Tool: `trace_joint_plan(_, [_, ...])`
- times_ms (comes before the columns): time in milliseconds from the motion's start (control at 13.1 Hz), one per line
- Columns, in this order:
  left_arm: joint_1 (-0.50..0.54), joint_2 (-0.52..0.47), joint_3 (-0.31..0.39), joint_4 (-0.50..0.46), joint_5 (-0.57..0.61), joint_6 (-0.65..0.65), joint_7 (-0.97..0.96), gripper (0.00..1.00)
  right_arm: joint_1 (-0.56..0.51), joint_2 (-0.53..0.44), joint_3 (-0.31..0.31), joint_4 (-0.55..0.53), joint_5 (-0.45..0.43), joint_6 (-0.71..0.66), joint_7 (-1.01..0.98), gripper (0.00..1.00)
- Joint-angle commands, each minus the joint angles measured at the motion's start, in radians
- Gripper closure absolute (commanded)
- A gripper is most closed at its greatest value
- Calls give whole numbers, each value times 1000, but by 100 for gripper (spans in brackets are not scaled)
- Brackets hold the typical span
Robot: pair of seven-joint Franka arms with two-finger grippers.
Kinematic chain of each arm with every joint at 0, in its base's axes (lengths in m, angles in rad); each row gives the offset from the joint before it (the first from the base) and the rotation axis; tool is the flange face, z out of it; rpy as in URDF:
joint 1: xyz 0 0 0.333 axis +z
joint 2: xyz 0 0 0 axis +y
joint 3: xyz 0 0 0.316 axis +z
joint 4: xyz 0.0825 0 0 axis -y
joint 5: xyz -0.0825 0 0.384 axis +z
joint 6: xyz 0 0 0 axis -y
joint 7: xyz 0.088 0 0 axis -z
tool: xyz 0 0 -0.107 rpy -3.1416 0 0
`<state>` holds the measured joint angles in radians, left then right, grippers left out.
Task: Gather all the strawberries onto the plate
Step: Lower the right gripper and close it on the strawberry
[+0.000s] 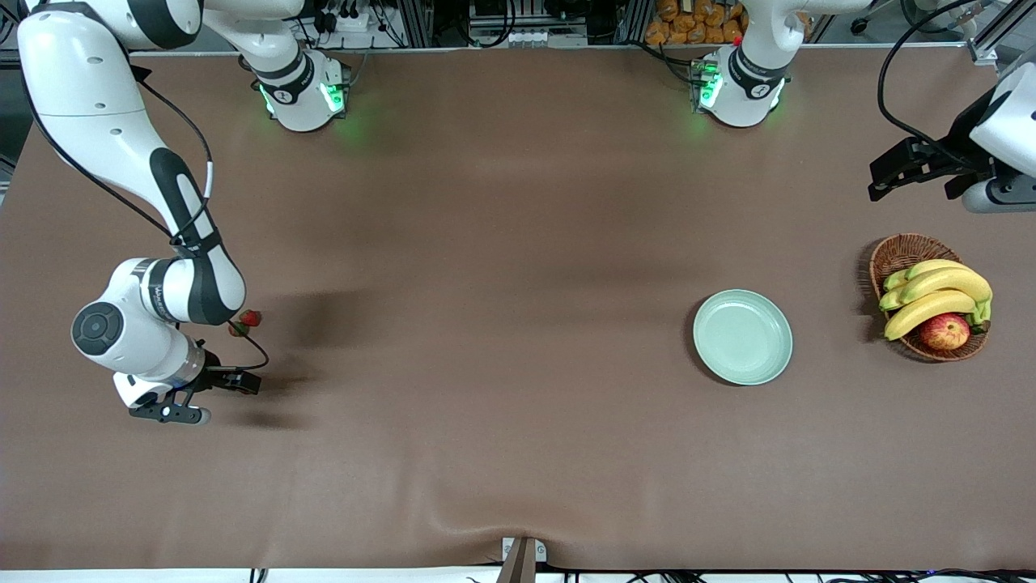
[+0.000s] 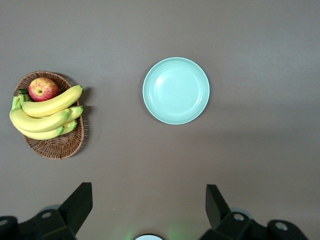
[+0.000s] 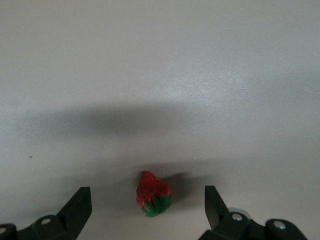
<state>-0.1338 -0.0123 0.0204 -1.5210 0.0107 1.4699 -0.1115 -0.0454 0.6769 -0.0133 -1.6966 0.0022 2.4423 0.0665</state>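
My right gripper (image 3: pixel 145 210) hangs low over the table toward the right arm's end, its two fingers spread wide with nothing between them. In the right wrist view a strawberry (image 3: pixel 152 195) lies on the brown table (image 3: pixel 160 75) in the gap between those fingers, red body with its green cap showing at one end. I judge it light, soft and easily bruised, with a skin that may slip, so I would take it across the broad middle of the red flesh, not by the leaves, and close gently. In the front view only one berry (image 1: pixel 249 318) shows clearly, peeking out beside my right forearm, with perhaps another red spot touching it; I cannot tell how many lie there, since the arm covers that patch.

My right arm reaches out from its base, elbow bent, wrist turned down so the fingers point at the table. My left gripper (image 2: pixel 149 207) is also spread apart and empty; that arm waits, held high near the left arm's end. From it I look down on the plate (image 2: pixel 150 100), pale green and bare, and the basket (image 2: pixel 57 147) of bananas (image 2: pixel 45 112) and an apple (image 2: pixel 43 88) beside it. The plate lies well apart from the berry, toward the left arm's end.
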Motion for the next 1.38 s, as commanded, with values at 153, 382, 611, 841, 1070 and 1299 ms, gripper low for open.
trace_joint_plan(153, [2, 9, -20, 19, -11, 3, 4, 0, -10, 36, 7, 18, 12, -6, -5, 11])
trace_joint_plan(382, [-12, 25, -31, 21, -9, 27, -8, 0, -8, 43, 7, 18, 12, -8, -4, 24])
trace_joint_plan(611, [-13, 26, -34, 19, -9, 40, -10, 0, -5, 44, 7, 17, 5, -8, -40, 52])
trace_joint_plan(841, [-12, 26, -54, 18, -11, 35, -8, 0, -5, 46, 7, 20, 9, -8, -97, 89])
trace_joint_plan(1070, [-12, 26, -57, 19, -11, 36, -11, 0, 5, 41, 10, 53, 15, -17, -105, 100])
trace_joint_plan(1299, [-12, 28, -57, 16, -11, 38, -13, 0, 89, 13, 23, 98, 100, -31, -32, 100])
